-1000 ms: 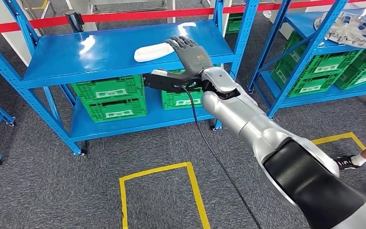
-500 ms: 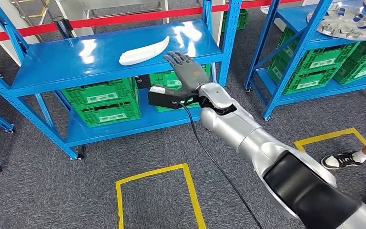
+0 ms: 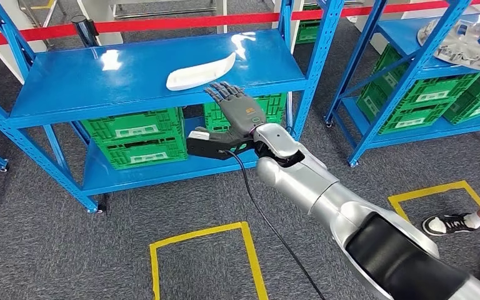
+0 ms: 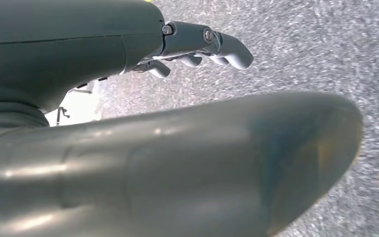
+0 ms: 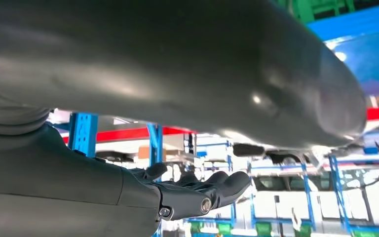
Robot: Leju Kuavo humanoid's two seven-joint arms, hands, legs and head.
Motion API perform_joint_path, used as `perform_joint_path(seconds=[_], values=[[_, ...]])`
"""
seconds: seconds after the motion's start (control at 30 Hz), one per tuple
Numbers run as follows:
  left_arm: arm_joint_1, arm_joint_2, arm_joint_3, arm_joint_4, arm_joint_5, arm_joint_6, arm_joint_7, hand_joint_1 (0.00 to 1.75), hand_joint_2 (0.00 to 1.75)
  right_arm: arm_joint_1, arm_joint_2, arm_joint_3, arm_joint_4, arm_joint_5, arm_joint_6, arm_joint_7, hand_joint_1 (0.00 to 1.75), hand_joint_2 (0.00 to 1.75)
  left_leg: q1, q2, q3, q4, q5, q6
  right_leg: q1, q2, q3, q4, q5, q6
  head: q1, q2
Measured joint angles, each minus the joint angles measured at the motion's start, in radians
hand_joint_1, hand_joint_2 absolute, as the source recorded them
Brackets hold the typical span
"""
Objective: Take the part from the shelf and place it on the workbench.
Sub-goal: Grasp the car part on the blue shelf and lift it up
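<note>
Right hand (image 3: 240,112) spread, empty, just short of white part (image 3: 200,71) (green crates (image 3: 139,135) below shelf (image 3: 69,87)).

Head view is evenly and brightly lit from overhead; white glare patches are seen on the blue shelf (image 3: 131,75) top. Shadows are soft. Straight shelf posts are bowed toward the edges by lens distortion. In the left wrist view the thumb is blurred up close and the carpet is smeared. The right wrist view background is overexposed, washed white.
</note>
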Motion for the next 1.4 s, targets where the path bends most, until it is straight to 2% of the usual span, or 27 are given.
perform_joint_path(seconds=[0.03, 0.07, 0.13, 0.17, 0.2, 0.23, 0.3, 0.37, 0.4, 0.5, 0.53, 0.57, 0.6, 0.67, 0.7, 0.73, 0.83, 0.9, 1.0, 1.03, 1.07, 1.1, 1.17, 1.23, 1.27, 1.33, 1.4], values=[[0.001, 0.0, 0.0, 0.0, 0.0, 0.0, 0.0, 0.0, 0.0, 0.006, -0.002, 0.0, 0.0, 0.0, 0.0, 0.001, 0.0, 0.0, 0.0, -0.002, 0.012, 0.0, -0.01, -0.002, -0.001, 0.0, -0.023, 0.006, 0.003, 0.001, 0.0, 0.0], [0.003, 0.0, 0.0, 0.0, 0.0, 0.0, 0.0, 0.0, 0.0, 0.01, -0.004, 0.0, -0.001, 0.0, 0.0, 0.002, 0.0, 0.0, 0.0, -0.004, 0.026, 0.0, -0.02, -0.004, -0.001, 0.0, -0.03, -0.022, 0.029, -0.001, 0.0, 0.0], [0.005, -0.001, 0.0, 0.0, 0.0, 0.0, 0.0, 0.0, 0.0, 0.012, -0.008, 0.0, -0.002, 0.0, 0.0, 0.002, 0.0, 0.0, 0.0, -0.005, 0.054, 0.0, -0.042, -0.01, 0.0, -0.002, -0.006, -0.152, 0.137, -0.009, 0.0, 0.0], [0.004, -0.002, 0.0, 0.001, 0.0, 0.0, 0.0, 0.0, 0.0, 0.012, -0.01, 0.0, -0.002, 0.0, 0.0, 0.002, 0.0, 0.0, -0.001, -0.006, 0.064, 0.0, -0.052, -0.014, 0.003, -0.003, 0.007, -0.212, 0.177, -0.015, -0.001, 0.0], [0.002, -0.003, 0.0, 0.001, 0.0, 0.0, 0.0, 0.0, 0.0, 0.013, -0.011, 0.001, -0.004, 0.0, 0.001, 0.002, 0.0, 0.0, -0.001, -0.006, 0.07, -0.003, -0.06, -0.019, 0.007, -0.004, 0.017, -0.251, 0.203, -0.021, -0.002, 0.0], [0.001, -0.003, 0.0, 0.001, 0.0, 0.0, 0.0, 0.0, 0.0, 0.014, -0.012, 0.001, -0.007, 0.0, 0.002, 0.002, 0.0, 0.0, -0.002, -0.006, 0.074, -0.004, -0.063, -0.026, 0.01, -0.004, 0.021, -0.269, 0.21, -0.028, -0.003, 0.0], [0.0, -0.003, 0.0, 0.0, 0.0, 0.0, 0.0, 0.0, 0.0, 0.013, -0.013, 0.002, -0.014, 0.0, 0.002, 0.003, 0.0, 0.0, -0.001, -0.005, 0.086, -0.007, -0.067, -0.041, 0.011, -0.001, 0.036, -0.276, 0.201, -0.044, -0.004, 0.0], [-0.001, -0.004, 0.0, 0.001, -0.001, 0.0, 0.0, 0.0, 0.0, 0.008, -0.015, 0.003, -0.02, 0.0, 0.002, 0.003, 0.0, 0.0, -0.001, -0.002, 0.079, 0.027, -0.074, -0.05, 0.006, 0.001, 0.062, -0.285, 0.193, -0.06, -0.006, 0.0], [-0.003, -0.004, 0.0, 0.001, -0.002, -0.001, 0.0, 0.0, 0.0, 0.006, -0.015, 0.003, -0.021, 0.0, 0.004, 0.002, 0.0, 0.0, 0.0, -0.002, 0.054, 0.074, -0.084, -0.053, 0.005, 0.002, 0.076, -0.287, 0.187, -0.065, -0.008, 0.0], [-0.007, -0.004, 0.0, 0.001, -0.005, -0.001, 0.001, 0.0, 0.0, 0.007, -0.015, 0.005, -0.021, 0.003, 0.011, 0.002, 0.0, 0.0, -0.001, -0.001, -0.066, 0.249, -0.14, -0.06, 0.006, 0.003, 0.108, -0.289, 0.159, -0.07, -0.01, 0.0], [-0.006, -0.004, 0.0, 0.001, -0.006, -0.001, 0.002, 0.0, 0.0, 0.01, -0.015, 0.006, -0.021, 0.004, 0.013, 0.002, 0.0, 0.0, -0.001, -0.001, -0.094, 0.269, -0.149, -0.06, 0.007, 0.004, 0.122, -0.289, 0.147, -0.071, -0.01, 0.0], [-0.005, -0.004, -0.001, 0.001, -0.007, -0.001, 0.003, 0.0, 0.0, 0.012, -0.015, 0.006, -0.021, 0.005, 0.013, 0.002, 0.0, 0.0, -0.001, -0.001, -0.107, 0.256, -0.138, -0.059, 0.007, 0.004, 0.138, -0.288, 0.134, -0.071, -0.01, 0.0], [-0.004, -0.004, -0.001, 0.001, -0.008, -0.001, 0.004, 0.0, 0.0, 0.013, -0.015, 0.006, -0.021, 0.006, 0.013, 0.001, 0.0, 0.0, -0.001, -0.001, -0.106, 0.212, -0.105, -0.056, 0.007, 0.005, 0.156, -0.288, 0.12, -0.069, -0.01, 0.0], [-0.001, -0.004, -0.001, 0.002, -0.01, -0.001, 0.007, 0.0, 0.0, 0.014, -0.012, 0.008, -0.019, 0.007, 0.013, 0.0, 0.0, 0.0, -0.003, 0.0, -0.09, 0.086, 0.004, -0.049, 0.008, 0.005, 0.186, -0.286, 0.092, -0.063, -0.011, 0.0], [-0.001, -0.004, -0.002, 0.002, -0.011, -0.001, 0.008, 0.0, 0.0, 0.015, -0.01, 0.009, -0.016, 0.007, 0.015, -0.001, 0.0, 0.0, -0.005, 0.001, -0.082, 0.043, 0.038, -0.044, 0.009, 0.006, 0.194, -0.286, 0.08, -0.057, -0.012, 0.0], [-0.001, -0.004, -0.004, 0.002, -0.012, -0.001, 0.009, 0.0, 0.0, 0.016, -0.008, 0.011, -0.014, 0.008, 0.016, -0.001, 0.0, 0.0, -0.007, 0.002, -0.078, 0.019, 0.059, -0.037, 0.01, 0.008, 0.2, -0.285, 0.072, -0.05, -0.014, 0.0], [-0.004, -0.006, -0.01, 0.003, -0.012, -0.001, 0.01, 0.0, 0.0, 0.013, -0.003, 0.015, -0.011, 0.012, 0.014, -0.001, 0.0, 0.0, -0.008, 0.001, -0.061, 0.01, 0.049, -0.015, 0.01, 0.009, 0.21, -0.28, 0.062, -0.033, -0.014, 0.0], [-0.006, -0.007, -0.014, 0.002, -0.012, -0.001, 0.008, 0.0, 0.0, 0.01, -0.002, 0.015, -0.01, 0.012, 0.01, -0.004, 0.0, 0.0, -0.004, -0.001, -0.039, 0.002, 0.037, -0.004, 0.008, 0.006, 0.173, -0.212, 0.06, -0.023, -0.012, 0.0], [-0.008, -0.007, -0.016, 0.003, -0.012, -0.001, 0.006, 0.0, 0.0, 0.022, -0.002, 0.015, -0.007, 0.014, 0.009, -0.007, 0.0, 0.0, -0.004, -0.004, -0.006, -0.002, 0.008, 0.003, 0.004, 0.002, 0.035, -0.032, 0.008, -0.01, -0.009, 0.0], [-0.008, -0.007, -0.016, 0.003, -0.012, -0.001, 0.006, 0.0, 0.0, 0.028, -0.002, 0.016, -0.004, 0.015, 0.01, -0.008, 0.0, 0.0, -0.004, -0.006, 0.008, -0.002, -0.004, 0.002, 0.004, 0.002, -0.001, -0.007, -0.008, -0.009, -0.009, 0.0], [-0.006, -0.007, -0.016, 0.003, -0.012, -0.001, 0.005, 0.0, 0.0, 0.032, -0.003, 0.016, -0.001, 0.015, 0.011, -0.008, 0.0, 0.0, -0.005, -0.009, 0.024, -0.002, -0.017, 0.001, 0.005, 0.002, -0.022, -0.013, -0.007, -0.011, -0.009, 0.0], [-0.005, -0.007, -0.016, 0.003, -0.012, -0.001, 0.004, 0.0, 0.0, 0.034, -0.003, 0.016, 0.001, 0.015, 0.011, -0.008, 0.0, 0.0, -0.006, -0.011, 0.041, -0.002, -0.029, 0.0, 0.007, 0.002, -0.027, -0.052, 0.021, -0.016, -0.009, 0.0], [-0.004, -0.011, -0.016, 0.004, -0.012, -0.001, 0.004, 0.0, 0.0, 0.034, -0.003, 0.016, 0.006, 0.015, 0.011, -0.009, 0.0, 0.0, -0.01, -0.013, 0.076, -0.002, -0.056, -0.003, 0.016, 0.003, -0.014, -0.177, 0.137, -0.035, -0.01, 0.0], [-0.006, -0.015, -0.016, 0.005, -0.011, -0.001, 0.003, 0.0, 0.0, 0.035, -0.003, 0.017, 0.011, 0.015, 0.013, -0.009, 0.0, 0.0, -0.011, -0.016, 0.096, -0.006, -0.077, -0.011, 0.025, 0.005, 0.002, -0.258, 0.219, -0.052, -0.011, 0.0], [-0.007, -0.016, -0.016, 0.005, -0.011, -0.001, 0.003, 0.0, 0.0, 0.034, -0.003, 0.017, 0.013, 0.015, 0.014, -0.008, 0.0, 0.0, -0.011, -0.017, 0.102, -0.007, -0.081, -0.017, 0.028, 0.005, 0.007, -0.271, 0.23, -0.058, -0.011, 0.0], [-0.01, -0.016, -0.016, 0.005, -0.011, -0.001, 0.004, 0.0, 0.0, 0.029, -0.002, 0.017, 0.014, 0.015, 0.015, -0.008, 0.0, 0.0, -0.011, -0.016, 0.106, -0.002, -0.08, -0.028, 0.026, 0.003, 0.027, -0.281, 0.224, -0.067, -0.009, 0.0], [-0.013, -0.016, -0.016, 0.005, -0.011, -0.002, 0.004, 0.0, 0.0, 0.021, -0.001, 0.017, 0.015, 0.014, 0.016, -0.008, 0.0, 0.0, -0.011, -0.012, 0.075, 0.065, -0.073, -0.037, 0.02, 0.003, 0.055, -0.297, 0.215, -0.078, -0.01, 0.0]])
